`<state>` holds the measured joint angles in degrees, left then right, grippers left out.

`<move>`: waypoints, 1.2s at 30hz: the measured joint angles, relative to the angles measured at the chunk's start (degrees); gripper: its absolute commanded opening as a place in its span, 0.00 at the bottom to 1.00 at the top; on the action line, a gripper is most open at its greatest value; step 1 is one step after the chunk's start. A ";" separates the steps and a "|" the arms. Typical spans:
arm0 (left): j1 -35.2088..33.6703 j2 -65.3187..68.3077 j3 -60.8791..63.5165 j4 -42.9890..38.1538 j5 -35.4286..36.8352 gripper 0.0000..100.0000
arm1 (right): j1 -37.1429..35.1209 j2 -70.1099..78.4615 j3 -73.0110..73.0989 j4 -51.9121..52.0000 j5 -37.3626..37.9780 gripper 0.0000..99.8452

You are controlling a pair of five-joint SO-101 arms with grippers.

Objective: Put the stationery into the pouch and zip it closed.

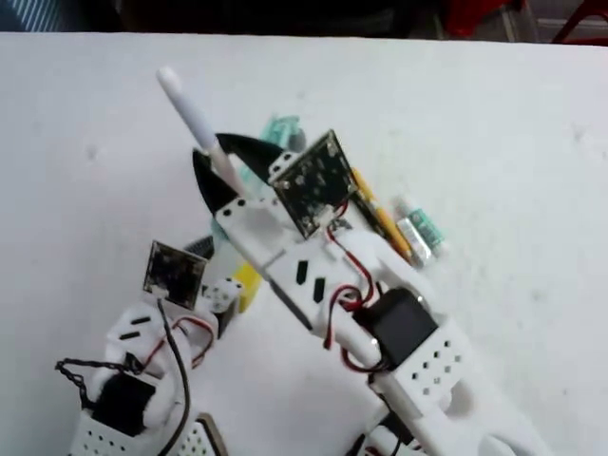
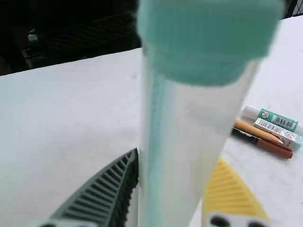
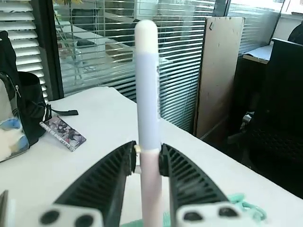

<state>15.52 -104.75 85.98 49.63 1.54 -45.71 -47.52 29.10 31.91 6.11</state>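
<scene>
right gripper (image 3: 149,158) is closed on the pen (image 3: 146,85), gripped low on the barrel, near the pouch (image 2: 189,123). left gripper (image 2: 177,158) clamps the pouch: clear, probably soft, teal-edged. the pen looks light, rigid and smooth, so it may pivot; grip mid-barrel. other pens (image 2: 260,137) lie on the table (image 2: 57,118).

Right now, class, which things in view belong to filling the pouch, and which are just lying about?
Job: white plastic pen in right pincer; clear teal-topped pouch in left pincer; orange pencil; brown marker; white-and-green stick.
Lying about: black fabric bag; small printed card.
</scene>
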 measured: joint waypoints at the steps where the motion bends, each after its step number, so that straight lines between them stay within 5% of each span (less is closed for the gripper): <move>1: 0.00 0.00 0.00 0.00 0.00 0.22 | 0.00 -0.44 0.00 0.62 0.00 0.08; 6: 0.09 0.00 0.00 0.00 0.00 0.22 | -0.09 -2.02 0.00 6.51 0.00 0.23; 20: 0.00 0.09 0.00 0.00 0.00 0.22 | 1.23 -2.37 -7.47 14.77 0.00 0.18; 36: 0.00 0.09 0.00 0.00 0.00 0.22 | 27.78 -2.73 -2.11 25.85 0.00 0.18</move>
<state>15.52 -104.66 85.98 49.63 1.54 -17.93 -50.24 26.99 57.76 6.11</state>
